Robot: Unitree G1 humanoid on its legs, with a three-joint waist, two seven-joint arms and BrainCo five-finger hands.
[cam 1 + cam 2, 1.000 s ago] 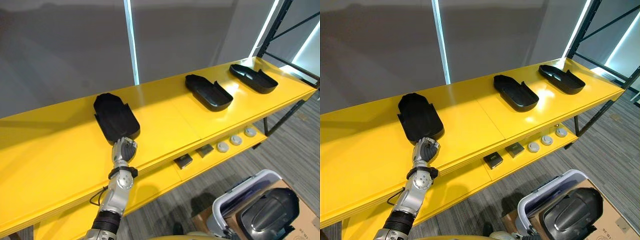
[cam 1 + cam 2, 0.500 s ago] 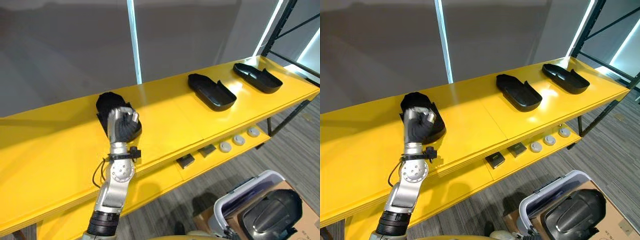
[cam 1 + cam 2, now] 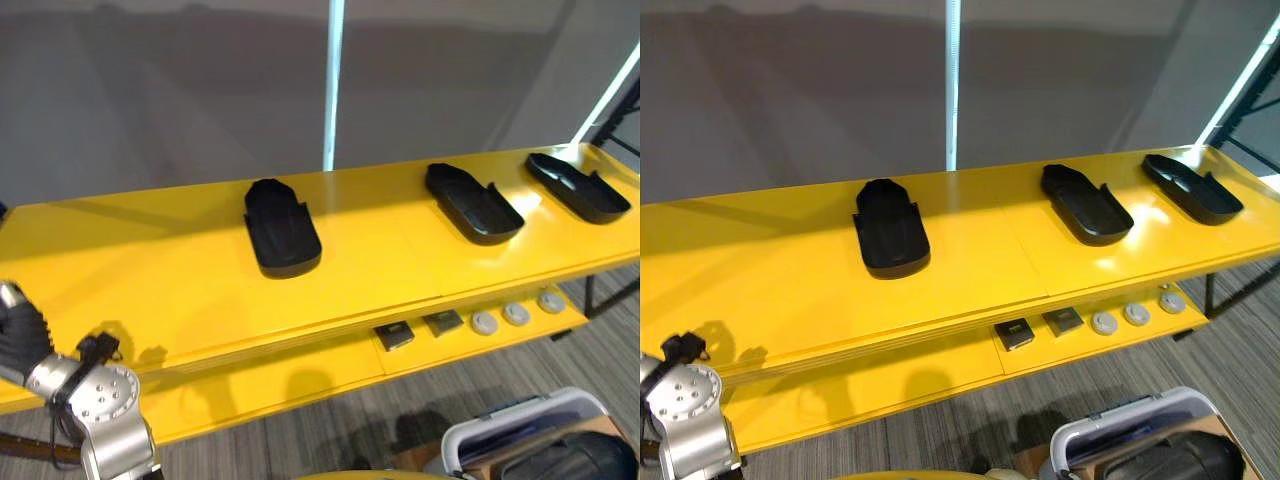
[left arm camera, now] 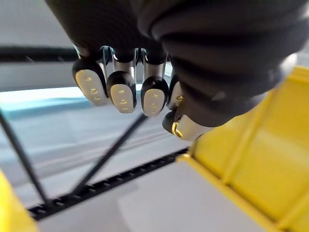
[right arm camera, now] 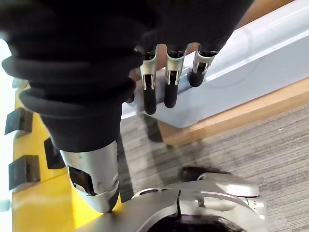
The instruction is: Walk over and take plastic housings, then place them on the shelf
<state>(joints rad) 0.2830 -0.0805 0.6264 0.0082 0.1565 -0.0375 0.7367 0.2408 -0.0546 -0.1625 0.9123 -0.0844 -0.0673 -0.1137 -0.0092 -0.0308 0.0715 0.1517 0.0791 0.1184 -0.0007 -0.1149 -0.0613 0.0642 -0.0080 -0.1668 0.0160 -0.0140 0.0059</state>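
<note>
Left wrist view: left hand (image 4: 154, 96) is seen curled, empty; right wrist view: right hand (image 5: 171, 82) slack, empty. Housings (image 3: 283, 230) are judged light, rigid, slick, best gripped at a side wall.

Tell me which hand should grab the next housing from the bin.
Right. The right hand hangs open beside the rim of the bin, where another housing lies. The left hand is far off, at the left end of the shelf.
</note>
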